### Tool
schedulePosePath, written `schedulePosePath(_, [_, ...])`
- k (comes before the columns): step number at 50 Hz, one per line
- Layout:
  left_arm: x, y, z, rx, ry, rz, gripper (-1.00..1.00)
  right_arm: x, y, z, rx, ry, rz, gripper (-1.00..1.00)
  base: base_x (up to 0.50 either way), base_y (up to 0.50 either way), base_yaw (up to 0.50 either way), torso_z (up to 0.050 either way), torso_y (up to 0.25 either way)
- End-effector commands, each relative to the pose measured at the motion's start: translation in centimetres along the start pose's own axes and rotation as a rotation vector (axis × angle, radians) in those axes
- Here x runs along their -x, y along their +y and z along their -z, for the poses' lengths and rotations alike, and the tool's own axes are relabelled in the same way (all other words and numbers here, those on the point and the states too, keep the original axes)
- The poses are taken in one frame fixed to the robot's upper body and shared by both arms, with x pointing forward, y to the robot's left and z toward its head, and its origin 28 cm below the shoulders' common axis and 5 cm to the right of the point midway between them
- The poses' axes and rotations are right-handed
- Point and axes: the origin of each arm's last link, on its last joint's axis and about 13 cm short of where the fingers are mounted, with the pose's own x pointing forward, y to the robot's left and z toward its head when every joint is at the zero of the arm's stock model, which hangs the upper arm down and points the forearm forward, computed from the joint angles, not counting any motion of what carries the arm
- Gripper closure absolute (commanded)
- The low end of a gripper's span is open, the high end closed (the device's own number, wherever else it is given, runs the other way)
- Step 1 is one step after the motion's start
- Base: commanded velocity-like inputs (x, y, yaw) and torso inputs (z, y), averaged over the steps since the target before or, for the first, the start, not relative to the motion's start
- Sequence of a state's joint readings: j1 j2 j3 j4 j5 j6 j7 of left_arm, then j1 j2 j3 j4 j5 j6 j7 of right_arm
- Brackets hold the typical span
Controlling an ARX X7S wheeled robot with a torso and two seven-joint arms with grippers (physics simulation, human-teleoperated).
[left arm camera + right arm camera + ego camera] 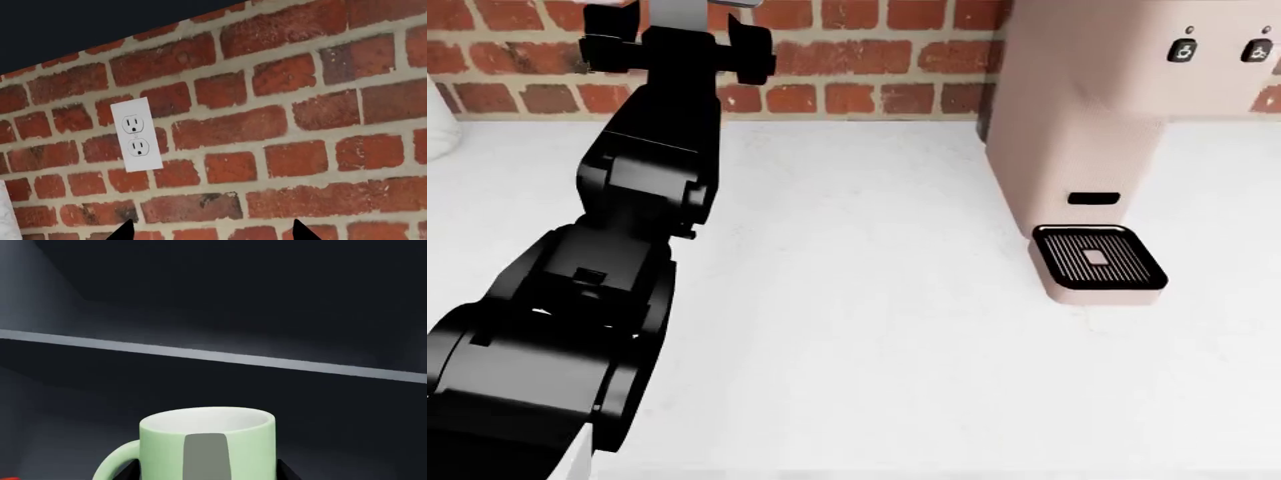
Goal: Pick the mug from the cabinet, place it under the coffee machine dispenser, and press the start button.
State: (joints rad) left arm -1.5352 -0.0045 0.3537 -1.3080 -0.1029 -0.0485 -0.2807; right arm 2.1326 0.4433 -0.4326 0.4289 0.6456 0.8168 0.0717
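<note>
Mug (207, 445) fills the near field of the right wrist view, upright, pale green with white inside, sitting in the dark cabinet below a grey shelf edge (213, 356). Right tool (207, 472) has black tips showing on both sides of the mug body, with the mug's own grey patch on the front; looks like it straddles the mug, but whether it has clamped I cannot tell. Loop handle (113, 462) sticks out to one side, with the left tip showing inside the loop. Judgement: rigid, light, glazed so probably slippery, and would chip if knocked on the shelf. Best hold is across the body well below the rim, not the handle, keeping it upright on the way out. Left tool (210, 231) faces the brick wall (287, 120) and a white outlet (136, 134), tips spread apart, nothing between them. Head view shows the left arm (627, 250) raised over the white surface (854, 330); pink coffee machine (1094, 120) stands to the right, black drip tray (1098, 258) bare, two buttons (1184, 50) on its top front. Mug is not yet under the dispenser.
</note>
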Motion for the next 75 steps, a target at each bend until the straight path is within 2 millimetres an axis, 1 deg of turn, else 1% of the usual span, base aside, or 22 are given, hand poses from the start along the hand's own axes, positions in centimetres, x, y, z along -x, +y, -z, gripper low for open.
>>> schedulePosePath(1, [0.0, -0.1, 0.0, 0.001, 0.002, 0.002, -1.0, 0.1, -0.1, -0.1, 0.023, -0.017, -0.008, 1.0, -0.5, 0.0, 0.0, 0.0, 0.0])
schedulePosePath(6, [0.1, -0.1, 0.1, 0.002, 0.006, 0.003, -1.0, 0.3, -0.2, 0.1, 0.02, 0.004, 0.004, 1.0, -0.43, 0.0, 0.0, 0.0, 0.0])
schedulePosePath(9, [0.1, 0.0, 0.4, 0.006, 0.011, 0.004, -1.0, 1.3, 0.1, 0.3, 0.01, 0.028, -0.001, 1.0, 0.0, 0.0, 0.0, 0.0, 0.0])
schedulePosePath(12, [0.0, 0.3, 0.6, 0.019, 0.015, -0.002, -1.0, 3.7, 0.7, 0.9, -0.007, 0.073, -0.016, 1.0, 0.0, 0.0, 0.0, 0.0, 0.0])
schedulePosePath(15, [0.0, 0.5, 0.7, 0.032, 0.014, -0.003, -1.0, 6.8, 1.0, 1.7, -0.017, 0.135, -0.008, 1.0, 0.0, 0.0, 0.0, 0.0, 0.0])
schedulePosePath(19, [0.1, 0.5, 1.1, 0.037, 0.022, -0.01, -1.0, 11.2, 1.3, 3.5, -0.045, 0.196, -0.004, 1.0, 0.0, 0.0, 0.0, 0.0, 0.0])
schedulePosePath(21, [0.0, 0.6, 1.1, 0.039, 0.023, -0.013, -1.0, 13.0, 1.2, 4.3, -0.051, 0.214, 0.004, 1.0, 0.0, 0.0, 0.0, 0.0, 0.0])
schedulePosePath(24, [0.1, 0.7, 1.3, 0.039, 0.026, -0.018, -1.0, 15.1, 1.0, 5.3, -0.055, 0.231, 0.021, 1.0, 0.0, 0.0, 0.0, 0.0, 0.0])
schedulePosePath(31, [0.1, 0.7, 1.7, 0.034, 0.036, -0.024, -1.0, 19.2, 0.8, 7.7, -0.078, 0.284, 0.045, 1.0, 0.0, 0.0, 0.0, 0.0, 0.0])
schedulePosePath(33, [0.2, 0.7, 1.9, 0.031, 0.039, -0.027, -1.0, 20.4, 0.7, 8.1, -0.083, 0.299, 0.054, 1.0, 0.0, 0.0, 0.0, 0.0, 0.0])
schedulePosePath(36, [0.3, 0.6, 2.0, 0.029, 0.043, -0.029, -1.0, 22.2, 0.3, 8.9, -0.089, 0.323, 0.084, 1.0, 0.0, 0.0, 0.0, 0.0, 0.0])
schedulePosePath(41, [0.3, 0.5, 2.1, 0.028, 0.044, -0.029, -1.0, 25.0, -0.6, 10.9, -0.085, 0.356, 0.154, 1.0, 0.0, 0.0, 0.0, 0.0, 0.0])
schedulePosePath(51, [0.3, 0.7, 2.2, 0.036, 0.053, -0.033, -1.0, 27.2, -2.3, 13.1, -0.057, 0.389, 0.269, 1.0, 0.0, 0.0, 0.0, 0.0, 0.0])
schedulePosePath(55, [0.3, 0.7, 2.3, 0.035, 0.055, -0.033, -1.0, 27.9, -2.7, 13.9, -0.062, 0.396, 0.297, 1.0, 0.0, 0.0, 0.0, 0.0, 0.0])
schedulePosePath(64, [0.4, 0.6, 2.5, 0.032, 0.058, -0.031, -1.0, 28.5, -2.7, 15.3, -0.064, 0.432, 0.305, 1.0, 0.0, 0.0, 0.0, 0.0, 0.0])
schedulePosePath(69, [0.4, 0.6, 2.5, 0.031, 0.058, -0.031, -1.0, 29.1, -2.6, 17.3, -0.072, 0.462, 0.313, 1.0, 0.0, 0.0, 0.0, 0.0, 0.0])
schedulePosePath(71, [0.4, 0.6, 2.5, 0.03, 0.058, -0.031, -1.0, 29.2, -2.7, 17.8, -0.083, 0.468, 0.32, 1.0, 0.0, 0.0, 0.0, 0.0, 0.0])
schedulePosePath(75, [0.4, 0.6, 2.6, 0.029, 0.059, -0.032, -1.0, 29.4, -2.7, 18.0, -0.101, 0.462, 0.335, 1.0, 0.07, 0.01, 0.0, 0.0, 0.0])
